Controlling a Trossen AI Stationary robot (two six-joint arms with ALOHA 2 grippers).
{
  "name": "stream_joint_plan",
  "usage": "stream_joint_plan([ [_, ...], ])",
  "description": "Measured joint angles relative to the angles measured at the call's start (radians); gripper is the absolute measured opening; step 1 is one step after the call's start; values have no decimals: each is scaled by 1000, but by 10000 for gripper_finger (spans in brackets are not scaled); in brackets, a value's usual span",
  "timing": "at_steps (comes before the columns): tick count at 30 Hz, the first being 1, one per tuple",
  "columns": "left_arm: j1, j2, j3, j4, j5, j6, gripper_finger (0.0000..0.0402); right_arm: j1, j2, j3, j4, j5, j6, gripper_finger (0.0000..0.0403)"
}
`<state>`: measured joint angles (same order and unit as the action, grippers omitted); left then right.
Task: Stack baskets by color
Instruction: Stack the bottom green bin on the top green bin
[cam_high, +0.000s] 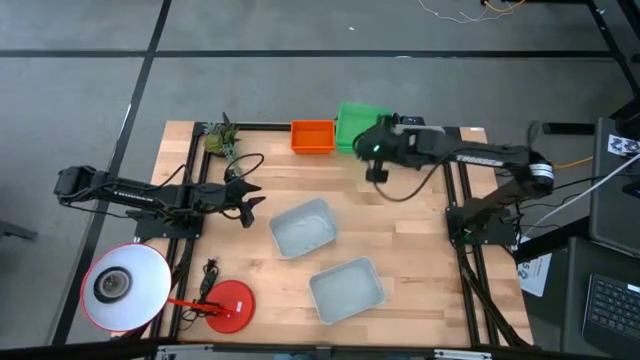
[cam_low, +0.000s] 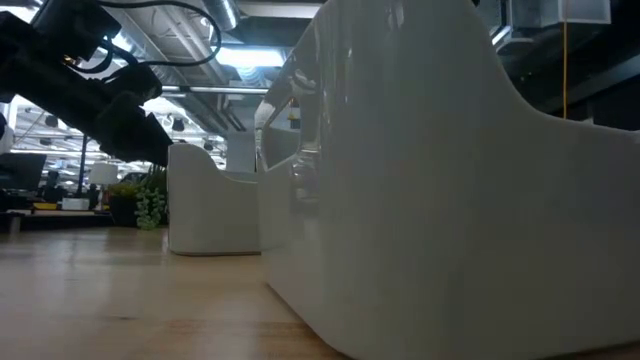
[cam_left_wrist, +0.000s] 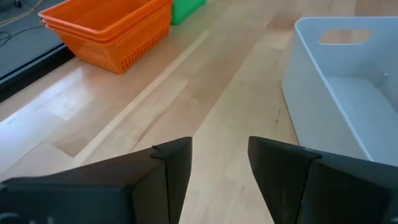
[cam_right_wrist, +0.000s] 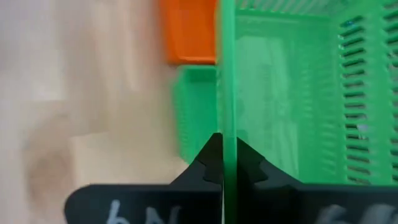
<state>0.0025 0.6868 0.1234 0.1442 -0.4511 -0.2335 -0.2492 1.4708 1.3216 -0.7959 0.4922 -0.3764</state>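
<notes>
In the high view my right gripper (cam_high: 377, 150) is at the table's far edge, shut on a green basket (cam_high: 360, 122). Its wrist view shows that basket (cam_right_wrist: 292, 93) raised over a second green basket (cam_right_wrist: 196, 112), with an orange basket (cam_right_wrist: 189, 31) beside them. The orange baskets (cam_left_wrist: 106, 31) sit nested one inside another. Two pale grey baskets (cam_high: 303, 227) (cam_high: 347, 290) rest on their bottoms mid-table. My left gripper (cam_high: 245, 200) waits open at the left, nothing between its fingers (cam_left_wrist: 219, 146). My right gripper pinches one side wall of the green basket at its top rim (cam_right_wrist: 224, 124), one finger inside the basket and one outside. The fingers come slanting down from the table's right. The basket hangs tilted, raised above the other green basket.
A red round lamp base (cam_high: 230, 303) with its white lamp head (cam_high: 125, 285) stands at the near left. A small green plant (cam_high: 220, 138) is at the far left corner. Bare wood lies between the grey baskets and the far row.
</notes>
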Motion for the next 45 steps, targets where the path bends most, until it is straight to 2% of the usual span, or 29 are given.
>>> stream_joint_plan([
  [2,0,0,0,0,0,0,151,-54,-28,0,4,-36,-20,1],
  [9,1,0,0,0,0,-1,151,-281,-4,-1,84,-345,-74,0],
  [15,1,0,0,0,0,-2,151,-370,111,-2,194,-444,-126,0],
  [22,1,0,0,0,0,-4,151,-398,275,-3,194,-445,-181,0],
  [27,1,0,0,0,0,-2,151,-398,341,-3,180,-442,-201,0],
  [45,1,0,0,-1,0,-1,151,-402,359,-3,130,-442,-303,5],
])
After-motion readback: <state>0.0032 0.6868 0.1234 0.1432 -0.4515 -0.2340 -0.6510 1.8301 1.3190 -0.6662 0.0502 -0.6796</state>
